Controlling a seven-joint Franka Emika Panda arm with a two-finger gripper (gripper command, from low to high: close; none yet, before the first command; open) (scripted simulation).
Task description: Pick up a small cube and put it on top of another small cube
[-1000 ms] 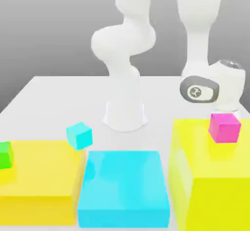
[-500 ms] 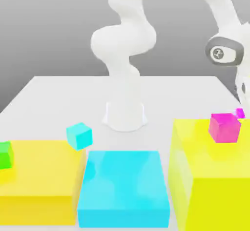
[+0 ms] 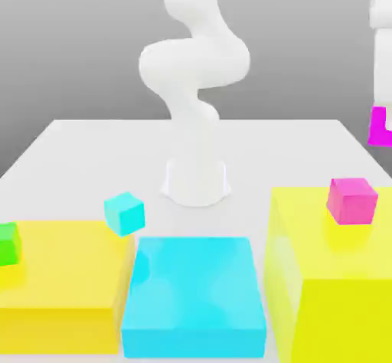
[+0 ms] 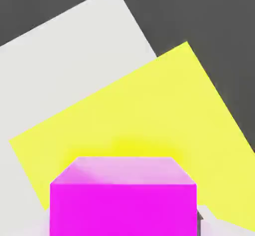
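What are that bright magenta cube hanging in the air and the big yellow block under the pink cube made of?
Magenta cube: flat, even colour with crisp edges and no grain or gloss, like matte painted plastic; a rendered look, so this is a guess. Yellow block: the same smooth, uniform surface with only soft shading and a faint blurry tint below the pink cube, so perhaps slightly satin plastic. Neither shows texture to settle it.

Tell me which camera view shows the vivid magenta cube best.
The hand view: the vivid magenta cube sits large and close, above the yellow block. The exterior view catches just a sliver of it at the picture's right edge, below the arm.
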